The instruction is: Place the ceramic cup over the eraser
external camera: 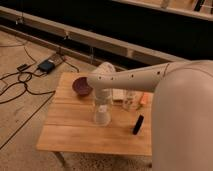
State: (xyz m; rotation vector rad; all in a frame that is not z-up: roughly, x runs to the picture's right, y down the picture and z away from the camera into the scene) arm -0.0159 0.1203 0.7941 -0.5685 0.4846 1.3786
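Wooden table (75, 131): stands on a pale floor in front of a dark wall. The white arm reaches in from the right and bends down over the middle of the table.

Gripper (101, 105): directly above the ceramic cup (101, 118) in the picture. Whether the gripper is clamped on the cup or not cannot be told.

Ceramic cup: upright near the table's centre, its lower end at the tabletop.

Eraser (138, 124): lies flat on the wood to the right of the cup, clearly apart from it and uncovered, nearer the front edge.

Other items: maroon bowl (81, 86) at the back left; cream block (118, 94), small white bottle (130, 101) and orange stick (144, 99) grouped behind the arm at the back right.

Floor: black cables (20, 82) and a dark box (46, 65) to the left
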